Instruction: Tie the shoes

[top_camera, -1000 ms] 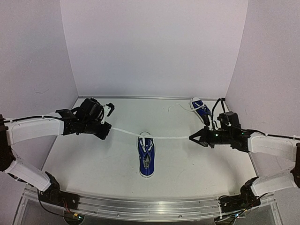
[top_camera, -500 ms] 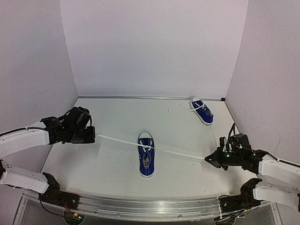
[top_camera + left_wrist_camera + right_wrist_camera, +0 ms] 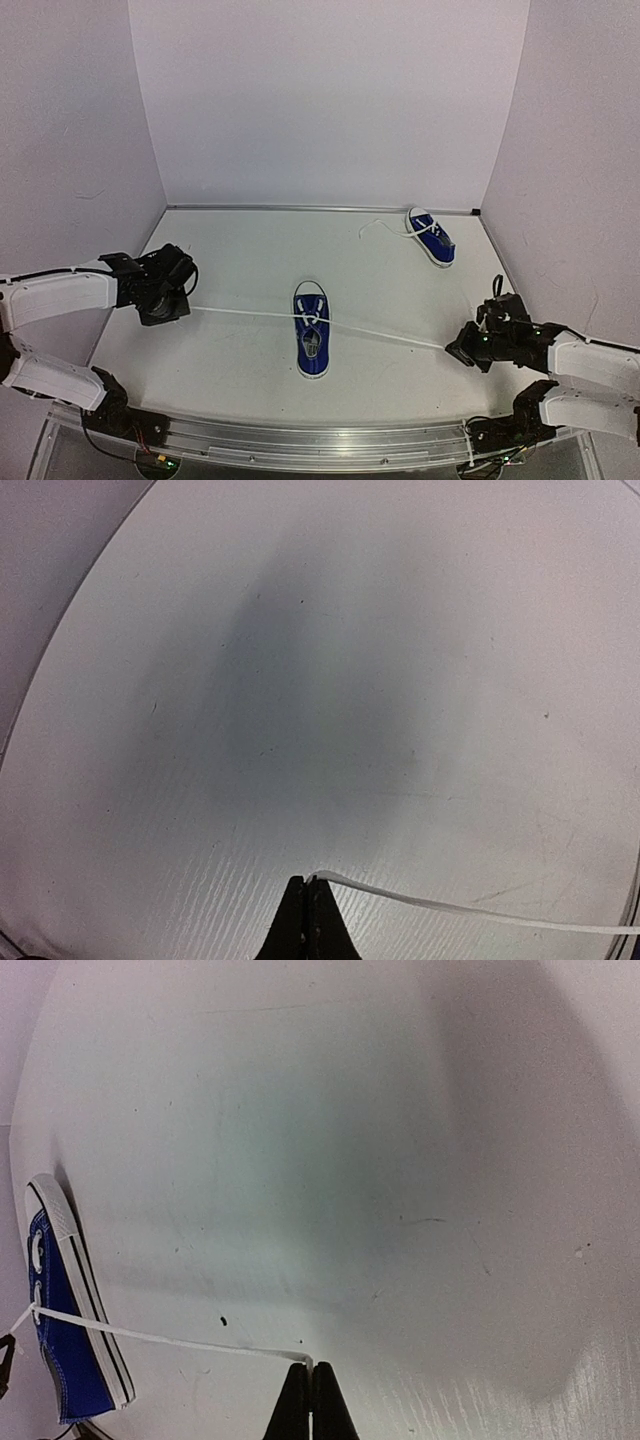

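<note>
My left tool [image 3: 308,882] and right tool [image 3: 308,1368] each clamp the near sneaker's [image 3: 311,335] white lace [image 3: 250,313] taut, cinching its knot, I judge; next I'd form loops.

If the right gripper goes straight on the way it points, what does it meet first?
Likely bare table; the right gripper, shut on the lace, has the shoe off to one side. Depth unclear.

One blue canvas sneaker [image 3: 311,340] with a white sole is lying flat mid-tabletop [image 3: 240,260], toe cap pointing far, its white laces [image 3: 245,313] stretching taut to the left and right. The second sneaker [image 3: 431,237] is lying at the far right, its loose lace [image 3: 375,228] trailing left.
</note>
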